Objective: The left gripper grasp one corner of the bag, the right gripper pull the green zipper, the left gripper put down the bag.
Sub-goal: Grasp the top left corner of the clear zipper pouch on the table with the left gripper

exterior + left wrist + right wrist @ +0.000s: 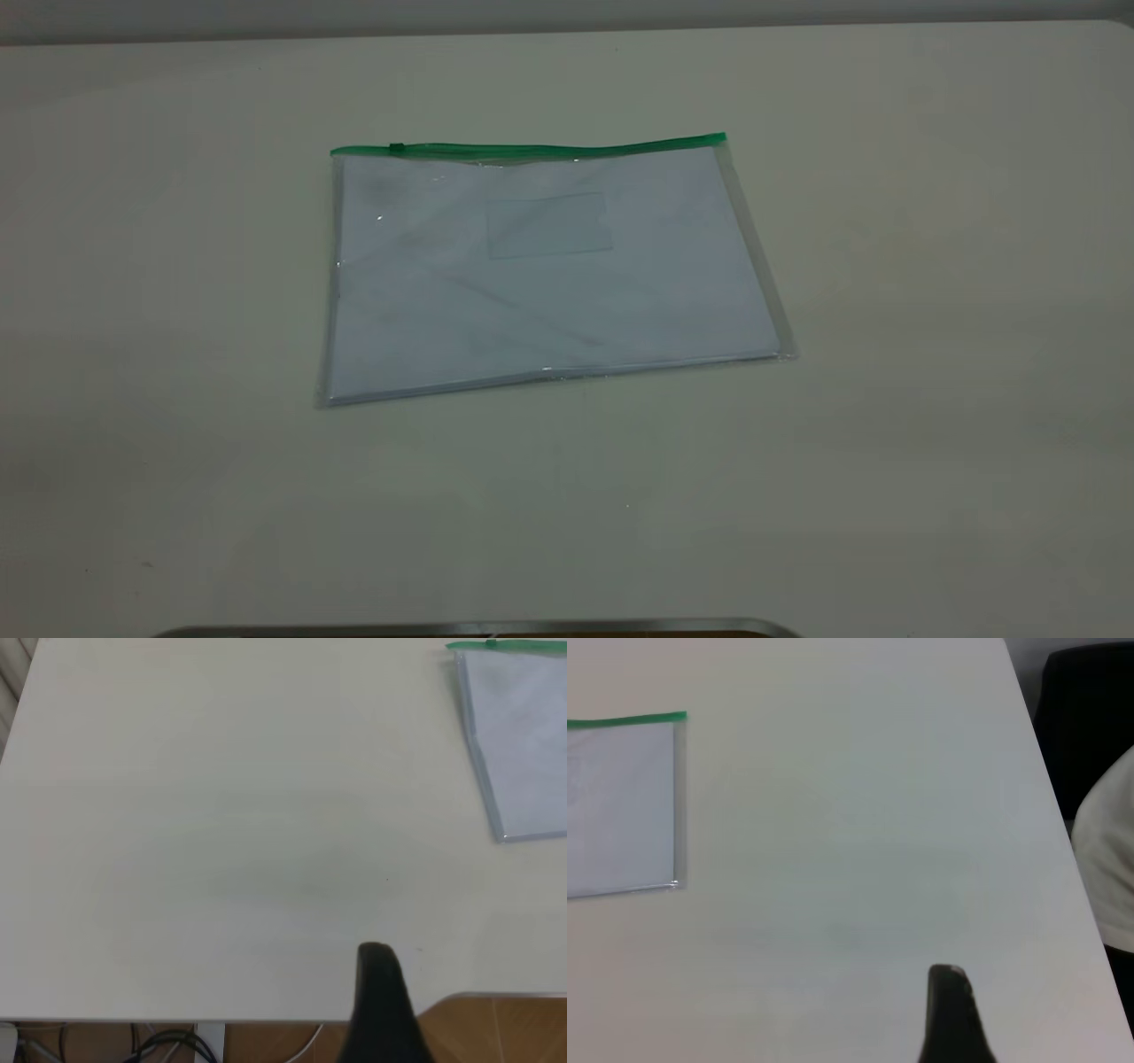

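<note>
The left tool showed only in its own wrist view, as one dark pointed finger hanging over the tabletop close to its near edge, well apart from the bag; it held nothing, and whether it was open or shut could not be told. In the exterior view neither arm appeared. The bag lay flat on the tabletop, roughly midway between the left and right edges and somewhat nearer the far edge, slightly skewed so that its near left corner reached closest to the near edge. White paper sheets filled it, and a small clear card pocket sat on its upper face just below the zipper edge. The green zipper ran along the bag's far long edge, facing the far edge of the tabletop, with its slider tab close to the left end of the strip. Further right, the right tool showed likewise only in its own wrist view, one dark finger over bare tabletop near the near edge, well apart from the bag's right-hand short side and holding nothing; its opening could not be told either. Past the tabletop's right edge in that view were a dark chair and part of a person's pale sleeve.
</note>
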Robot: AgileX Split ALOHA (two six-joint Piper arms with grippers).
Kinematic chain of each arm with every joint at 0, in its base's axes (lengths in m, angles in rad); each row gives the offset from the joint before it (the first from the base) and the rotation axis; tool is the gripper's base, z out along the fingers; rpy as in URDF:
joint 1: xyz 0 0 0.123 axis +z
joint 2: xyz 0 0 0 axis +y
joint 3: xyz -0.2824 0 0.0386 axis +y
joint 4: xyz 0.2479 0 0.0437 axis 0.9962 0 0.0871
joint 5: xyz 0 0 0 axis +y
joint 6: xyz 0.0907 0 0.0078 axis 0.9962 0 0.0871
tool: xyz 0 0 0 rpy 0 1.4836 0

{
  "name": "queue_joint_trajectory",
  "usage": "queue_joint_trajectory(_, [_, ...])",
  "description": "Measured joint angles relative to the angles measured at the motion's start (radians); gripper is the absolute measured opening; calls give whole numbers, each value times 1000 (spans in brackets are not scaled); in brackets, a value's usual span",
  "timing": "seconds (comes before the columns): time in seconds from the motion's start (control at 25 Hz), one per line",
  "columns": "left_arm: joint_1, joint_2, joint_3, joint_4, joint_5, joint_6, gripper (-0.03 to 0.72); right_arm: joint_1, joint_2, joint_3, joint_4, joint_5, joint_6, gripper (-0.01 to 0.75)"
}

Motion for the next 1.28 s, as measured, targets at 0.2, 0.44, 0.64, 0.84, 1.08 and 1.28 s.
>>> queue_joint_trajectory(0.2, [0, 40, -25, 0, -31, 0, 590, 0, 0, 0, 0, 0, 1, 530])
queue_joint_trajectory(0.44, [0, 363, -164, -41, -177, 1, 590, 0, 0, 0, 0, -1, 19, 530])
queue_joint_trajectory(0.64, [1, 696, -246, -147, -296, 107, 590, 0, 0, 0, 0, -1, 20, 530])
queue_joint_trajectory(0.84, [4, 1028, -329, -298, -420, 234, 590, 0, 0, 0, 0, -1, 23, 530])
queue_joint_trajectory(1.08, [4, 1397, -443, -490, -485, 399, 590, 0, 0, 0, 0, -1, 26, 530])
queue_joint_trajectory(1.28, [4, 1668, -574, -639, -487, 582, 590, 0, 0, 0, 0, -1, 26, 530])
